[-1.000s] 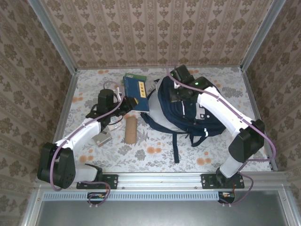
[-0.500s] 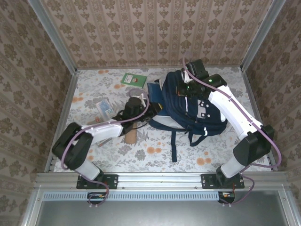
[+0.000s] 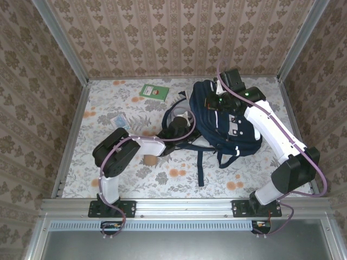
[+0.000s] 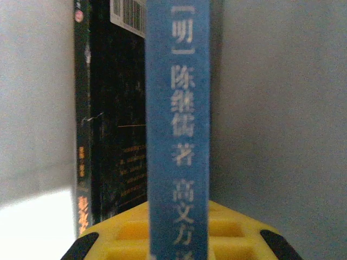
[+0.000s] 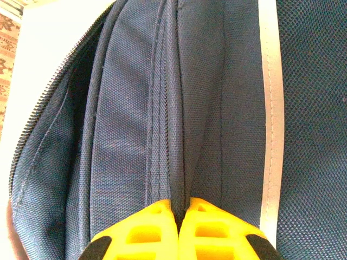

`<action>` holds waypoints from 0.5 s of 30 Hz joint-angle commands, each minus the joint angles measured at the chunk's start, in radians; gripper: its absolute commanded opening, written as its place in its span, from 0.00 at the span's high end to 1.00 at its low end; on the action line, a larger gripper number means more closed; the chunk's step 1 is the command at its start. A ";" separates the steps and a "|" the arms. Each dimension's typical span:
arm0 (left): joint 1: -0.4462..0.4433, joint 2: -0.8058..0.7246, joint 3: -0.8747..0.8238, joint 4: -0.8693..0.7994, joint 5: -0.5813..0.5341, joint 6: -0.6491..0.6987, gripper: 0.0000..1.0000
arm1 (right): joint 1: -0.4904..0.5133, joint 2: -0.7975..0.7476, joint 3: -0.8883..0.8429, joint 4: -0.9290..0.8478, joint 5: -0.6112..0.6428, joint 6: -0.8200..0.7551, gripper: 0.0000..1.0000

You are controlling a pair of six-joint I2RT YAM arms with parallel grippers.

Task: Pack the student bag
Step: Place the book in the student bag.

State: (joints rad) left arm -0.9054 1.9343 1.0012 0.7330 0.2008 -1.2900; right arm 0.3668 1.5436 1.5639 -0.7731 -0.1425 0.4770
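One line of writing is legible, running down the spine of the blue book [image 4: 178,108] in the left wrist view: "[明]" at the top, then "陈继儒 著" and "高文方" below. Pressed against its left side is a black cover [image 4: 116,108] with a barcode at the top and orange characters along its edge, too blurred to read. The left gripper [image 4: 178,230] is clamped on the blue spine, its yellow fingers [image 4: 238,233] on either side, with pale grey lining [image 4: 276,108] all around. One student bag [image 3: 214,132] lies on the right half of the flowered table [image 3: 179,179], its mouth facing left, and the left gripper [image 3: 180,123] reaches into that mouth. The right gripper [image 3: 213,103] sits at the bag's far end, its jaws pinched tight on a fold of navy fabric [image 5: 135,108] beside one white reflective stripe [image 5: 269,108]. Left of the bag, well apart from it, lie one green notebook [image 3: 153,91] and one clear packet [image 3: 117,118]; one brown cylinder [image 3: 149,160] lies half hidden under the left arm.
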 commanded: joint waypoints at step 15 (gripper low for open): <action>-0.067 -0.028 0.259 -0.584 -0.099 0.265 0.21 | -0.028 -0.089 -0.024 0.122 -0.043 0.014 1.00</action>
State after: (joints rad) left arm -0.9619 1.9835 1.2549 0.2405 0.1402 -1.1042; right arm 0.3439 1.5192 1.5330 -0.7612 -0.1516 0.4793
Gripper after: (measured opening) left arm 0.786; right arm 0.065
